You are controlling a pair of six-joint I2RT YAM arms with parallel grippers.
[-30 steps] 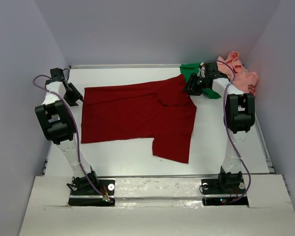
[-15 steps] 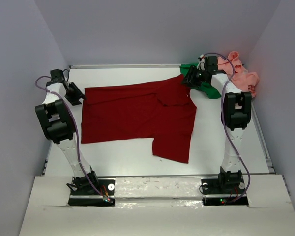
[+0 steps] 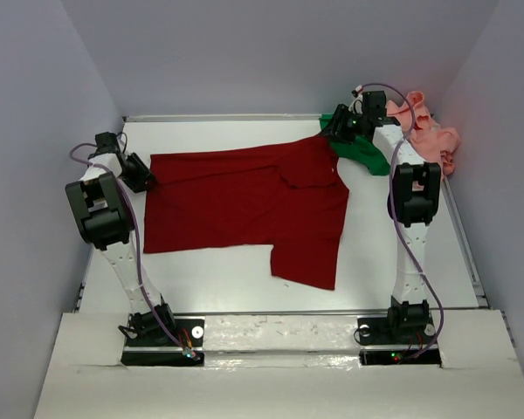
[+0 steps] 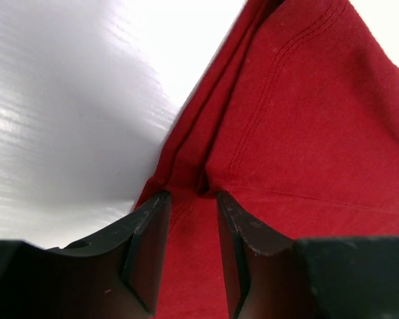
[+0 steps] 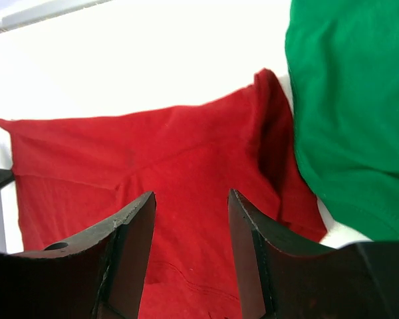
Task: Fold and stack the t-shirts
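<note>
The dark red t-shirt (image 3: 236, 205) is seen spread flat at the middle of the white table (image 3: 218, 279). It is a soft, matte knit with stitched hems, roughly rectangular, with one flap reaching out toward 5 o'clock and a shallow crease across its right half. Its left edge, toward 10 o'clock, is gathered into a few small folds. That edge is straddled by the left gripper (image 4: 191, 196), whose dark fingers are held partly apart with red cloth showing in the gap between them; no pinch on the cloth can be made out. The corner at 1 o'clock is overlooked by the right gripper (image 5: 190, 194), whose fingers are parted above the fabric with nothing between them. Just beside that corner, at 1 o'clock, the bright green t-shirt (image 3: 367, 155) is laid smooth, partly beneath the right arm. The salmon pink t-shirt (image 3: 432, 135) is bunched in a crumpled heap at 2 o'clock, in the table's far right corner.
</note>
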